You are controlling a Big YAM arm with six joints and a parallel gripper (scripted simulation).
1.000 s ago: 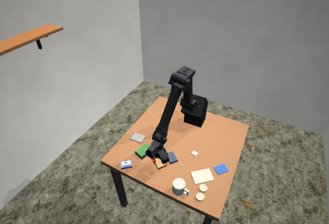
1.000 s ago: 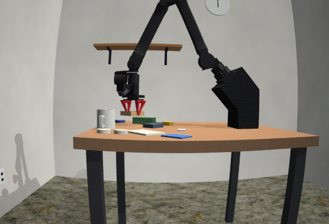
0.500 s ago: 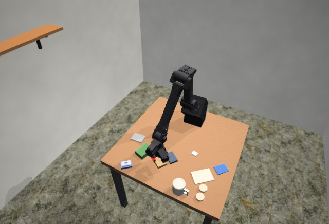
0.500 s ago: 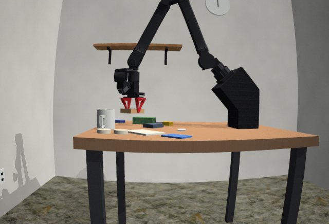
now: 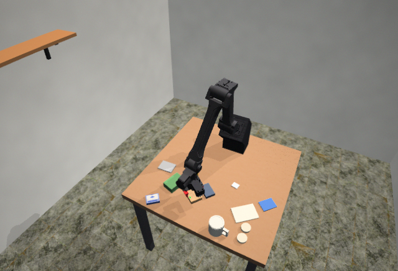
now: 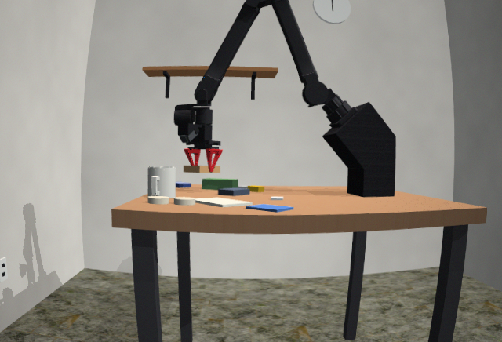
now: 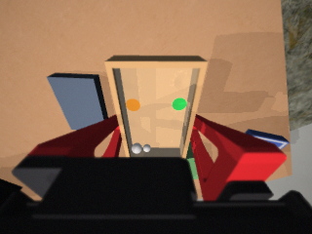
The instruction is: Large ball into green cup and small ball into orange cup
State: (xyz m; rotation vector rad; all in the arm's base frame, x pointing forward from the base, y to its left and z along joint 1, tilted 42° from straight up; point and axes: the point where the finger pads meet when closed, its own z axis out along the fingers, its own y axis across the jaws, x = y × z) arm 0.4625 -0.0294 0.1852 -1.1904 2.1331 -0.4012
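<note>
My gripper (image 7: 156,117) with red fingers is shut on the wooden puzzle (image 7: 156,104), holding it in the air above the table. It also shows in the top view (image 5: 194,196). In the wrist view the orange cup (image 7: 133,104) is on the left of the tray and the green cup (image 7: 179,103) on the right. The larger ball and the smaller ball lie side by side at the tray's near edge, close to my fingers, away from both cups.
Under and around the puzzle lie a dark blue block (image 5: 209,190), a green block (image 5: 171,181), a blue-and-white card (image 5: 152,198) and a grey tile (image 5: 166,166). A white mug (image 5: 217,225), two round discs (image 5: 244,232), a cream tile and a blue tile sit near the front edge.
</note>
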